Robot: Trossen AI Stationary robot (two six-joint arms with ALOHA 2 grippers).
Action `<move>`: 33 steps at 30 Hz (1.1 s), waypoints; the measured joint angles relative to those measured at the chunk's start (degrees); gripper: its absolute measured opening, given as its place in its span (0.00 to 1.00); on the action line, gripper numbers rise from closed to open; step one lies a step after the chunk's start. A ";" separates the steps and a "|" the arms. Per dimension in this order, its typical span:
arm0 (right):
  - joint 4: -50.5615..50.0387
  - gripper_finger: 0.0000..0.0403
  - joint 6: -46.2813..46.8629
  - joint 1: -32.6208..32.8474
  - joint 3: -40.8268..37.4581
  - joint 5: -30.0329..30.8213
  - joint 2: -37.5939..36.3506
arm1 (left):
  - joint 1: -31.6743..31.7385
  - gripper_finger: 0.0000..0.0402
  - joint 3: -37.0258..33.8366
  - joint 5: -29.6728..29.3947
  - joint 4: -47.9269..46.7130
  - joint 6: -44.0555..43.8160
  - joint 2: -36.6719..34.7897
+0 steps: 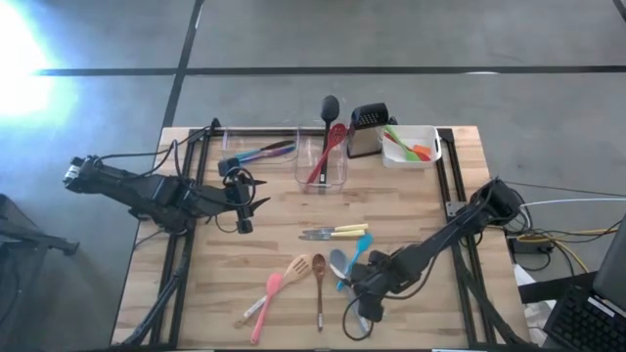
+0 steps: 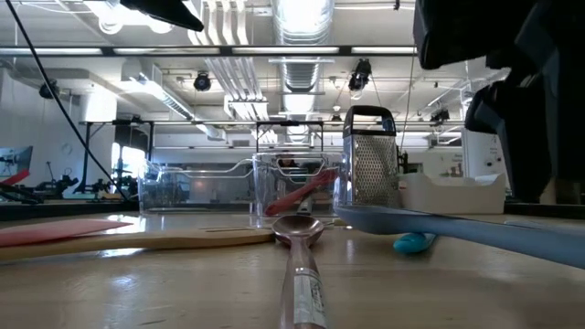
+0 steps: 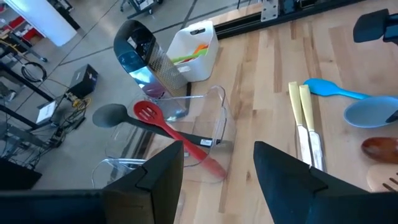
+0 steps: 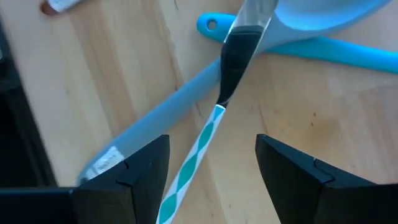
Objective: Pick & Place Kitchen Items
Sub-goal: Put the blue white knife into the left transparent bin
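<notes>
Several utensils lie flat on the wooden table: two yellow-handled knives [image 1: 338, 233], a blue spoon [image 1: 358, 251], a grey spoon [image 1: 339, 264], a wooden spatula [image 1: 293, 268], a brown spoon [image 1: 319, 286] and a pink spatula [image 1: 266, 303]. A black ladle [image 1: 330, 106] and a red spatula [image 1: 323, 156] lean in a clear tub [image 1: 323, 181]. My right gripper [image 1: 364, 311] hovers open over the grey spoon's handle [image 4: 161, 118] and a teal-and-white striped handle [image 4: 194, 152], its fingers on either side of the striped one only. My left gripper [image 1: 256, 194] waits open, left of the clear tub.
A steel box grater [image 1: 367, 129] and a white tub [image 1: 428, 137] holding green-orange tools stand at the far edge. Another clear tub [image 1: 256, 153] holds blue and purple utensils. Black rails [image 1: 445, 171] run along both sides of the table. Bare wood shows around the left gripper.
</notes>
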 joint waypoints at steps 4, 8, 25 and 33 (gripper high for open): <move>0.09 0.55 0.19 0.02 -0.04 0.04 1.59 | 0.00 0.50 0.00 0.02 -0.23 0.33 0.00; 0.17 0.54 0.83 0.04 -0.07 0.04 3.50 | 0.00 0.50 0.00 0.04 -0.57 0.38 0.00; -1.53 0.27 2.31 -0.01 0.19 1.37 8.66 | 0.02 0.50 -0.02 0.04 -0.92 0.72 0.00; -4.57 0.05 3.57 -0.23 -0.12 4.43 5.32 | 0.02 0.50 -0.02 0.04 -0.94 0.75 0.00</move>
